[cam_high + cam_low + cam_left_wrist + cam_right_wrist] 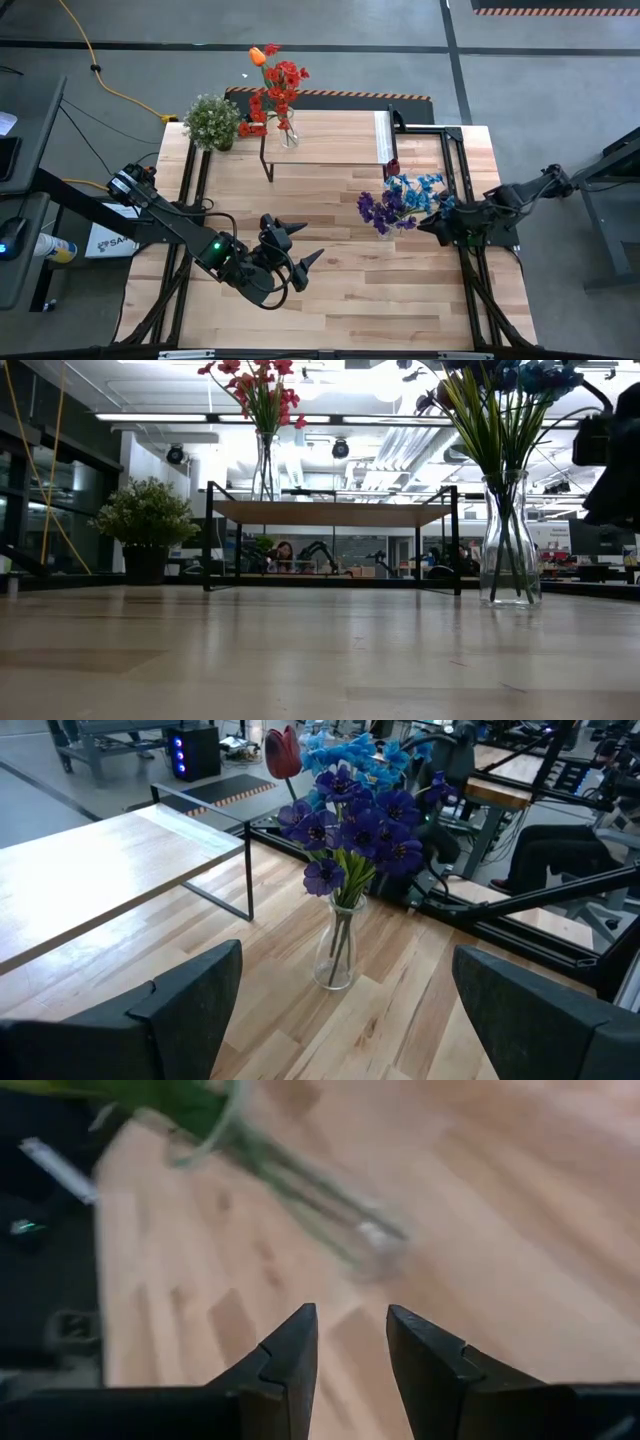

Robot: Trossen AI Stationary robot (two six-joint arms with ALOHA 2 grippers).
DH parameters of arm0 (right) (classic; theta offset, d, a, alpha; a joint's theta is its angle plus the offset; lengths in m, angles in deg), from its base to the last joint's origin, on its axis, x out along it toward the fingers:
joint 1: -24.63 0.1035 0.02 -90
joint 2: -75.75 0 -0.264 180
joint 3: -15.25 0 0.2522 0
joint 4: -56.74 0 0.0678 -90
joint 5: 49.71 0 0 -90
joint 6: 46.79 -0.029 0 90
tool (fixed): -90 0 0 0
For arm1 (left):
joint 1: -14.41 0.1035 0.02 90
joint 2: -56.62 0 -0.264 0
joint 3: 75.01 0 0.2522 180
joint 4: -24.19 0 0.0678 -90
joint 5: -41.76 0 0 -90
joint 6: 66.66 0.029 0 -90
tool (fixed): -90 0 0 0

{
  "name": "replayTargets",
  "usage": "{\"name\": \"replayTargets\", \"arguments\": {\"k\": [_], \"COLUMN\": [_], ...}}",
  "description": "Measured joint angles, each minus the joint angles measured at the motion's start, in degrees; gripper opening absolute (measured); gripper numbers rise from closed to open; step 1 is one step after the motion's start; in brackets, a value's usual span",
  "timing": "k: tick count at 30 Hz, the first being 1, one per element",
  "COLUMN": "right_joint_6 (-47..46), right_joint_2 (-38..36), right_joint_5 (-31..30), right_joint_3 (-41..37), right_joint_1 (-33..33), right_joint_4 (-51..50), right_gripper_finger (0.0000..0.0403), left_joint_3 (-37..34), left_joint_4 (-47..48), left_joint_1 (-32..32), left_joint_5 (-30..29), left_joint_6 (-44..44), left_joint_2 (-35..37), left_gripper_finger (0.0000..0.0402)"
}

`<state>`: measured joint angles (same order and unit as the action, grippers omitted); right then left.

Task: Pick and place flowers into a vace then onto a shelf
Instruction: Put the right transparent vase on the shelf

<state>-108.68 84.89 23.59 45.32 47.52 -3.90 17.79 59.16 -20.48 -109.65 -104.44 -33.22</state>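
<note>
Left gripper [292,247] splayed, empty; right gripper [432,222] part-open, empty, beside flowers [400,200]; "SA" on box [105,240].

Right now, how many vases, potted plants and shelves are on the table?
Glass vases with flowers: 2 (red and orange bunch on the shelf, purple and blue bunch on the table)
Potted plants: 1
Shelves: 1
Total: 4
</note>
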Motion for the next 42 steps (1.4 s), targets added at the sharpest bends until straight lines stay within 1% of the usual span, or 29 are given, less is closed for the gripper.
{"name": "replayTargets", "arguments": {"k": [4, 6, 11, 13, 19, 23, 27, 31, 39, 42], "right_joint_6": [2.14, 3.24, 6.87, 7.46, 3.74, 2.66, 2.15, 3.28, 1.64, 1.17], "right_joint_2": [0.00, 0.02, -0.20, -0.20, -0.20, -0.20, -0.22, -0.24, -0.24, -0.24], "right_joint_5": [4.04, 4.83, 5.85, 7.00, 8.53, 7.67, 6.19, 6.48, 13.05, 13.85], "right_joint_3": [-2.68, -2.97, -1.85, -1.29, 0.82, 2.08, 3.90, 7.04, 11.84, 12.16], "right_joint_1": [0.00, 0.00, 0.00, 0.00, 0.02, 0.02, 0.02, 0.02, 0.02, 0.02], "right_joint_4": [7.16, 9.17, 9.44, 8.09, -0.47, -4.79, -4.07, -4.42, -6.39, -6.57], "right_gripper_finger": [0.0114, 0.0114, 0.0114, 0.0114, 0.0114, 0.0114, 0.0114, 0.0114, 0.0114, 0.0114], "left_joint_3": [0.03, 0.03, 0.03, 0.03, 0.03, 0.03, 0.03, 0.03, 0.03, 0.03], "left_joint_4": [0.21, 0.44, 1.05, 1.34, 1.32, 1.32, 1.32, 1.32, 1.32, 1.34], "left_joint_1": [0.00, 0.00, 0.00, -0.02, -0.01, -0.02, -0.01, 0.00, 0.00, 0.00], "left_joint_5": [0.00, 0.00, -0.02, -0.04, -0.04, -0.04, -0.04, -0.04, -0.04, -0.04], "left_joint_6": [0.00, 0.00, 0.00, 0.00, 0.00, 0.00, -0.02, -0.02, -0.02, -0.02], "left_joint_2": [0.00, 0.00, 0.00, 0.00, 0.00, 0.00, 0.00, 0.00, 0.00, 0.00], "left_gripper_finger": [0.0392, 0.0392, 0.0392, 0.0392, 0.0392, 0.0392, 0.0392, 0.0392, 0.0392, 0.0392]}}
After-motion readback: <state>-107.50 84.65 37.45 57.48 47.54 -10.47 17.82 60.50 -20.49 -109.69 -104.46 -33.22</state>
